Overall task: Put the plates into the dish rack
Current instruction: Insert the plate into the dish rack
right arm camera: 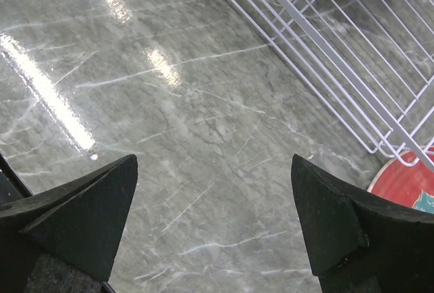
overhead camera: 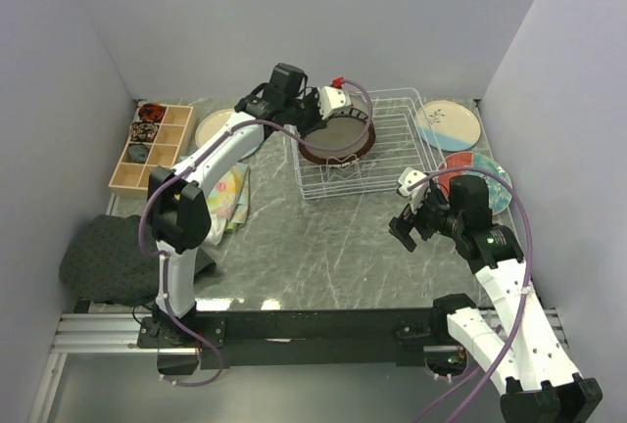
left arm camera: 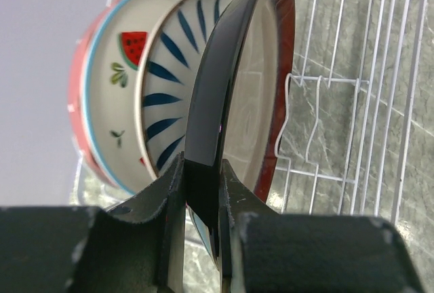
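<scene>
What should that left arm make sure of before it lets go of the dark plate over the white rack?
1. Left gripper shut on the dark plate at its rim: ok.
2. Dark plate above the dish rack: ok.
3. Its lower edge seated in the rack: cannot tell, hidden in every view.
4. Gap to the striped plate next to it: cannot tell, they overlap in the wrist view.
5. Right gripper open and outside the rack: ok.

Pale lilac walls (overhead camera: 294, 22), grey marbled tabletop (overhead camera: 323, 247), glossy light streaks (right arm camera: 47, 83)
</scene>
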Controlling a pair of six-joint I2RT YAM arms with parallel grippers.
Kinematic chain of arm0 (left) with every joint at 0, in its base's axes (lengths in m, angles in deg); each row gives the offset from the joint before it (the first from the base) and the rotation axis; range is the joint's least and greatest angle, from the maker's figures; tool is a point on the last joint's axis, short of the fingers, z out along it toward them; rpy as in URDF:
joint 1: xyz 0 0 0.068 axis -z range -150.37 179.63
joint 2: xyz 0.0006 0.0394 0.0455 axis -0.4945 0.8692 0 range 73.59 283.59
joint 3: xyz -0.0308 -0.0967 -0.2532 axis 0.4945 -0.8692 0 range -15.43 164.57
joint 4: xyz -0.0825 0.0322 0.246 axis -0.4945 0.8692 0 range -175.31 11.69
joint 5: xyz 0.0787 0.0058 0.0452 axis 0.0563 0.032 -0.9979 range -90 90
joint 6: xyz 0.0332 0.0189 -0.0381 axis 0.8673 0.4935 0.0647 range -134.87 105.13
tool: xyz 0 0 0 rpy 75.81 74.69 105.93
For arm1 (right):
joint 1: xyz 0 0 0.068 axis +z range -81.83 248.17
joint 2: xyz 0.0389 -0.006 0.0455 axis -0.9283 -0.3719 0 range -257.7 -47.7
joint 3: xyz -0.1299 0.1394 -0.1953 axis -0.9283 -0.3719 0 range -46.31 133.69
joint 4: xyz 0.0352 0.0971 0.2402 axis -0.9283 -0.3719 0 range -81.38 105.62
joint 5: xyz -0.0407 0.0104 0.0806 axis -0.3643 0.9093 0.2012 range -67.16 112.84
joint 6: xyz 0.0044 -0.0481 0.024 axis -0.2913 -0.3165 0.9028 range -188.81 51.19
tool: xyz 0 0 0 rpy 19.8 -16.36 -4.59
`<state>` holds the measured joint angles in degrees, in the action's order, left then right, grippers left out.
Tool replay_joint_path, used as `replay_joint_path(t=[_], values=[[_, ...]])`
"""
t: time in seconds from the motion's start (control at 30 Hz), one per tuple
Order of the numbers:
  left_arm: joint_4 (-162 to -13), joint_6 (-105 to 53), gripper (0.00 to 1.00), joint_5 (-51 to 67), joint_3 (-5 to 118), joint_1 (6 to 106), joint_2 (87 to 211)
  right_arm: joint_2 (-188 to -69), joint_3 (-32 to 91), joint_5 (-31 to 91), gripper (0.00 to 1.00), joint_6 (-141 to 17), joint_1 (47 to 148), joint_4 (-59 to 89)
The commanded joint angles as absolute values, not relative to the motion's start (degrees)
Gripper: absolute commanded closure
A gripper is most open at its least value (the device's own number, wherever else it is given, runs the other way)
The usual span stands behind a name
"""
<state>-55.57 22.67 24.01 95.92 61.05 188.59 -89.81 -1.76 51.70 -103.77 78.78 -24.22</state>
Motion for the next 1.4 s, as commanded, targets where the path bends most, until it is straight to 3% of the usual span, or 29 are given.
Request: replay_joint_path(t=[0.0,0.2,0.3,0.33,0.43,0.7,0.8,0.97,1.07,1.23,1.37], values=[[-64.0,23.3,0.97,27.3,100.0,61.2,188.3,-89.9,-2.4,51.1,0.0,-103.3,78.5,-22.4],[-65.1,22.3,0.89,27.3,99.0,61.2,189.2,-89.9,-2.5,51.0,0.0,-103.3,78.5,-22.4],[-65.9,21.6,0.74,26.7,98.5,61.3,189.0,-90.0,-2.4,50.9,0.0,-103.3,78.5,-22.4],[-66.4,20.7,0.63,26.5,97.7,61.4,188.5,-90.1,-2.4,50.9,0.0,-103.3,78.5,-22.4],[-68.0,19.9,0.52,26.3,96.2,61.4,187.3,-90.1,-2.4,50.7,0.0,-103.3,78.4,-22.3],[-69.7,15.8,0.44,26.3,95.5,61.5,184.3,-90.0,-2.4,50.4,0.0,-103.3,77.8,-22.3],[-74.1,12.2,0.32,26.0,92.5,61.5,178.0,-89.8,-2.4,50.0,0.0,-103.2,77.0,-22.2],[-84.2,4.7,0.01,21.2,80.7,61.2,166.4,-88.4,-2.7,47.9,0.0,-101.6,74.0,-20.8],[-89.2,-2.2,0.01,19.0,73.4,60.7,158.4,-87.9,-3.2,45.6,0.0,-99.5,70.2,-18.8],[-85.5,-13.5,0.01,13.3,63.4,60.3,146.2,-87.9,-4.3,39.3,0.0,-95.9,61.4,-14.3],[-86.0,-19.0,0.01,11.3,49.2,60.3,135.0,-90.8,-3.2,41.4,0.0,-103.9,57.5,-18.8]])
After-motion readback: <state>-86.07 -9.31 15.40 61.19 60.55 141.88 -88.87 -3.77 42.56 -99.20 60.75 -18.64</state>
